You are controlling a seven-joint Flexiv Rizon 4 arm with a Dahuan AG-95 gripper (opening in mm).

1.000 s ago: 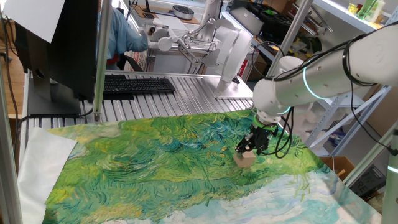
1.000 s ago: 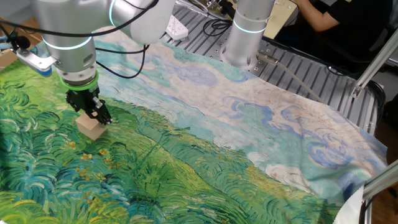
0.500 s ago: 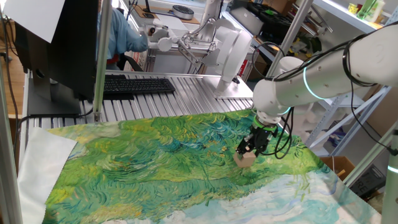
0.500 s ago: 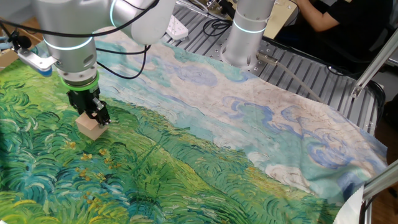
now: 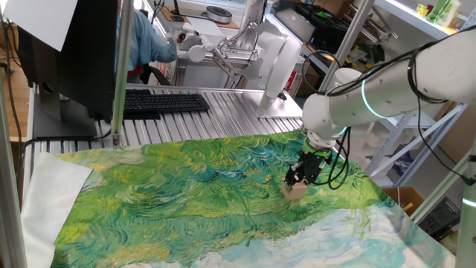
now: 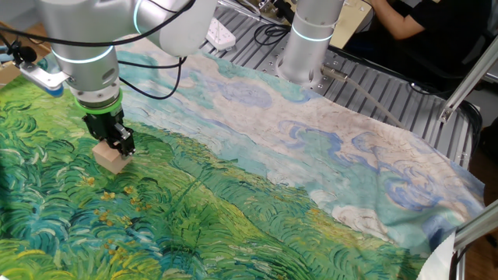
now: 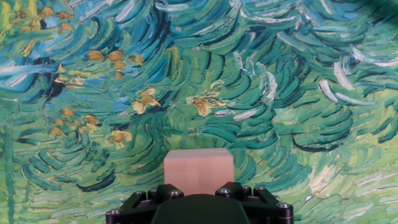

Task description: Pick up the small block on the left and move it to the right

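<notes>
A: The table wears a swirling green painted cloth [image 6: 233, 210].

B: And the small tan wooden cube [image 6: 111, 158]?

A: On the cloth, a little right of centre in one fixed view, between the black gripper's [image 6: 113, 145] fingers; clenched or not, I can't tell.

One fixed view faces the desk [image 5: 223, 112] from the cloth's edge, toward the keyboard [image 5: 160, 102]. The other fixed view looks down closer, from the opposite side. Both share the painted cloth [image 6: 257, 194]. The hand view looks straight down, very near.
</notes>
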